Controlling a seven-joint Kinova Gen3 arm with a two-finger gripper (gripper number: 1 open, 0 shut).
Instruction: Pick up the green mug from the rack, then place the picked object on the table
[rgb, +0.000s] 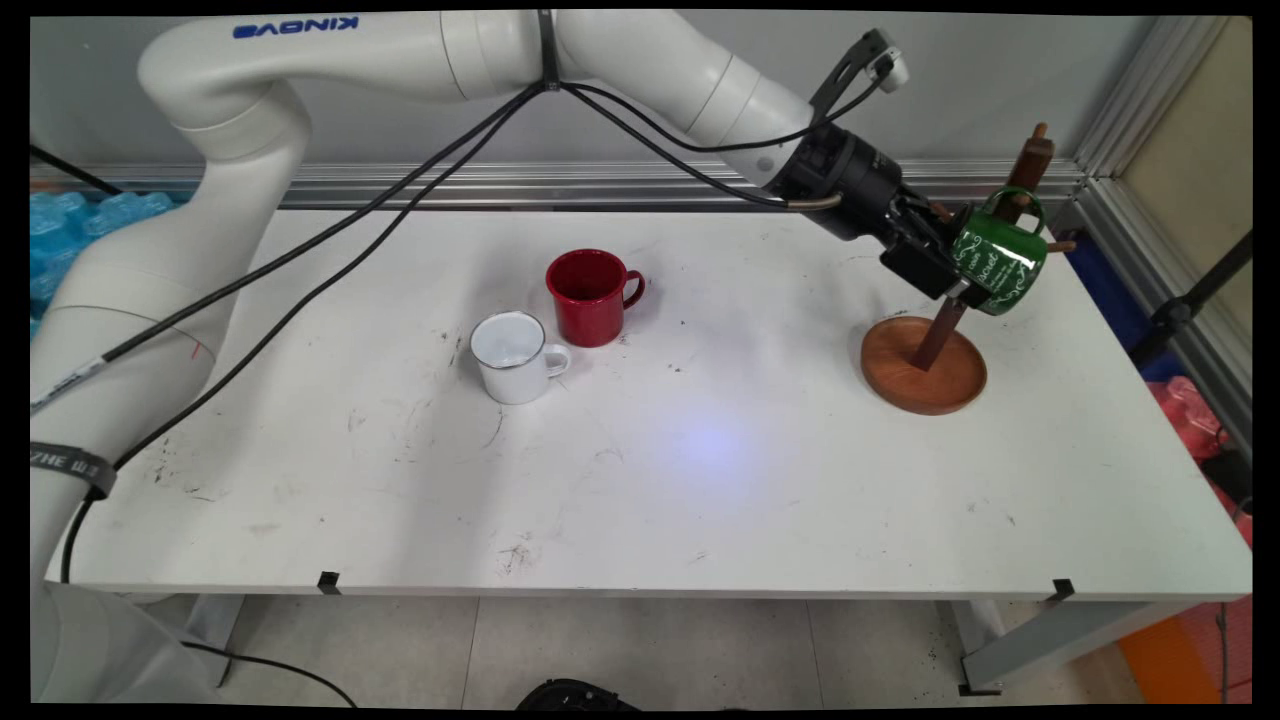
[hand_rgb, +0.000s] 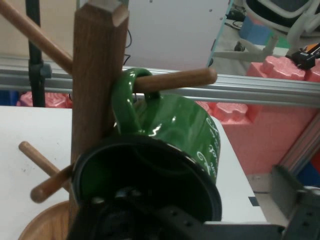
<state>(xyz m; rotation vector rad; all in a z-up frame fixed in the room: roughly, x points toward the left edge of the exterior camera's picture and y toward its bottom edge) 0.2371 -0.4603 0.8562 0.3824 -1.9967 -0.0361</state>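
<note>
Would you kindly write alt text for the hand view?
A green mug hangs by its handle on a peg of a wooden mug tree, with the gripper at its rim. Behind are white table and pink foam.

Three mugs, green (rgb: 1000, 262), red (rgb: 590, 296), white (rgb: 514, 356); one wooden mug tree (rgb: 925, 362).
</note>
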